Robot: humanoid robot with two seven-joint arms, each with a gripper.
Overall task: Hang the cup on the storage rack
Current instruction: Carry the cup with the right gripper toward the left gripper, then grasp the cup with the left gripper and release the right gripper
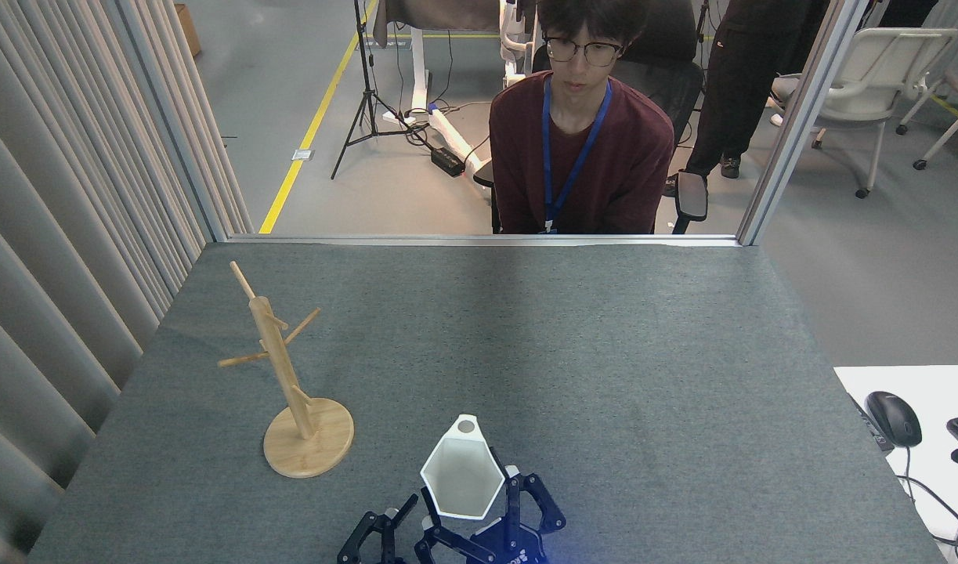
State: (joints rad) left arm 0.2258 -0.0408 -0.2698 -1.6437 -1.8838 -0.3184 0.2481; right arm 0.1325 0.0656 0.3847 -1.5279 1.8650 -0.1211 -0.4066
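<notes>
The white faceted cup (461, 479) is held above the table's front centre, its open hexagonal rim facing up toward me and its tab with the round hole (466, 427) pointing away. My right gripper (474, 505) is shut on the cup from below, dark fingers on either side of it. Just left of the cup my left gripper (381, 525) stands with its fingers spread, and I cannot tell whether it touches the cup. The bamboo storage rack (279, 352) stands upright on its round base (322, 454) at the left, with bare pegs.
The grey felt table (604, 352) ends at a metal rail at the back. A person in a dark red top (580, 149) sits behind it. Pleated curtains (56, 235) line the left side. A mouse (892, 417) lies on a white desk at the right.
</notes>
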